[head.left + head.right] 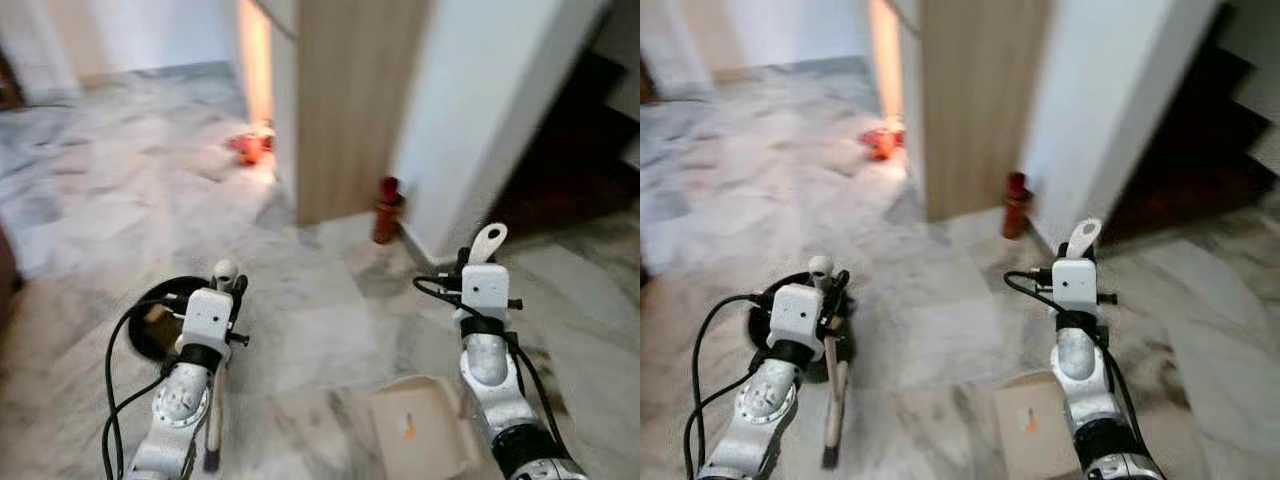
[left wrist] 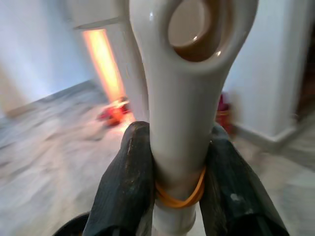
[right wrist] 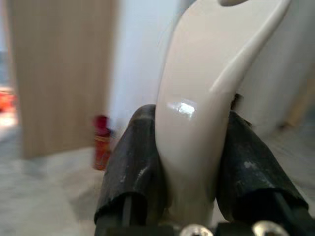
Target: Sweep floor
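The left gripper is clamped on the cream handle of a small broom, its two black fingers pressed to either side of the shaft just above an orange rubber band. The grip sits high, near the hanging hole, so the shaft drops down beside the arm and the dark bristle end reaches the marble floor. That suits short strokes close to the robot's feet.

The right gripper is closed around the upright handle of a beige dustpan. The pan lies flat on the floor just left of the right arm, with a small orange scrap on it. Holding it by the top of the handle keeps its lip down, ready to take what the broom pushes across.

Taking the wooden panel as landmark: a red bottle stands just right of its foot, against the white wall, and red-orange litter lies on the floor to its left, beyond it. A dark round object sits on the floor by the left arm, well short of the panel. The litter is probably the next target.
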### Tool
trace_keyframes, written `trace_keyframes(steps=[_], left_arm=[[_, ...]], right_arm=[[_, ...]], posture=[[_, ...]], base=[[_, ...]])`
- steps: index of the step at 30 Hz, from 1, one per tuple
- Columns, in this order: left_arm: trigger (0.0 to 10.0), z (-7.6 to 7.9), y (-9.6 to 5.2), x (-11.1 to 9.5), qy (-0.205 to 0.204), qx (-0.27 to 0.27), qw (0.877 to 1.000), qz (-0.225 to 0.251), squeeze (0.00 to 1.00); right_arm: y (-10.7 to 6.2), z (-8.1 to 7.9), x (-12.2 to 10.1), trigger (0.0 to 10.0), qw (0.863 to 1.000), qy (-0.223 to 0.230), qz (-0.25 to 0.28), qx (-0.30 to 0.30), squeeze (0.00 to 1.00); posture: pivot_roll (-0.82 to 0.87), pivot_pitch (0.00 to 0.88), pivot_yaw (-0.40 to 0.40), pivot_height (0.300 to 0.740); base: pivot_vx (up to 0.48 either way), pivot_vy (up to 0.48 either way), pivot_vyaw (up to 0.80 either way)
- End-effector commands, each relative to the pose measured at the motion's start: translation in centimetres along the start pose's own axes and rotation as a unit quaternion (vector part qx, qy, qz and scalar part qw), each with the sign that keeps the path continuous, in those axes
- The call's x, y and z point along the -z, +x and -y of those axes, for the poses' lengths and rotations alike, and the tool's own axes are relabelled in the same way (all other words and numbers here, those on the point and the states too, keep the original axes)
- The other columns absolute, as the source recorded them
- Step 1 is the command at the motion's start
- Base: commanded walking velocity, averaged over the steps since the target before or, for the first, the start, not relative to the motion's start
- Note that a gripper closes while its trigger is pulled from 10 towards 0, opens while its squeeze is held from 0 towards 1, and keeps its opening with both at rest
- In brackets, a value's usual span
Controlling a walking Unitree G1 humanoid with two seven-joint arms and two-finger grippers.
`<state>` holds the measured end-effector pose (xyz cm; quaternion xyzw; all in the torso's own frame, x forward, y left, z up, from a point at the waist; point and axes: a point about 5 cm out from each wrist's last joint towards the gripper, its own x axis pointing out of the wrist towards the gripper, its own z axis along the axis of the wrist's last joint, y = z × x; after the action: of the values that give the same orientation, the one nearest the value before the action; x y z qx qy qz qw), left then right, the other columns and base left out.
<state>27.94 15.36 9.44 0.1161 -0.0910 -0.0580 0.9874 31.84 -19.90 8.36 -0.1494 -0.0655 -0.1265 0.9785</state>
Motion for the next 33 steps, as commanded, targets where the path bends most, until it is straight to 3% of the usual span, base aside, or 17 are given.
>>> trace_keyframes(steps=[1, 33], left_arm=[[10.0, -0.16, 0.23, -0.63, 0.007, 0.001, 1.0, 0.016, 0.0], [10.0, -0.04, 0.47, -0.37, 0.006, -0.004, 1.0, 0.014, 0.0]], right_arm=[[0.38, -0.19, -0.69, 10.0, 1.0, -0.002, 0.016, -0.004, 0.0], [0.32, -0.43, -0.67, 10.0, 1.0, 0.0, 0.016, -0.013, 0.0]], posture=[[0.11, 0.01, 0.0, 0.74], [0.1, 0.0, -0.016, 0.74]], base=[[0.0, 0.0, -0.8], [0.0, -0.05, -0.8]])
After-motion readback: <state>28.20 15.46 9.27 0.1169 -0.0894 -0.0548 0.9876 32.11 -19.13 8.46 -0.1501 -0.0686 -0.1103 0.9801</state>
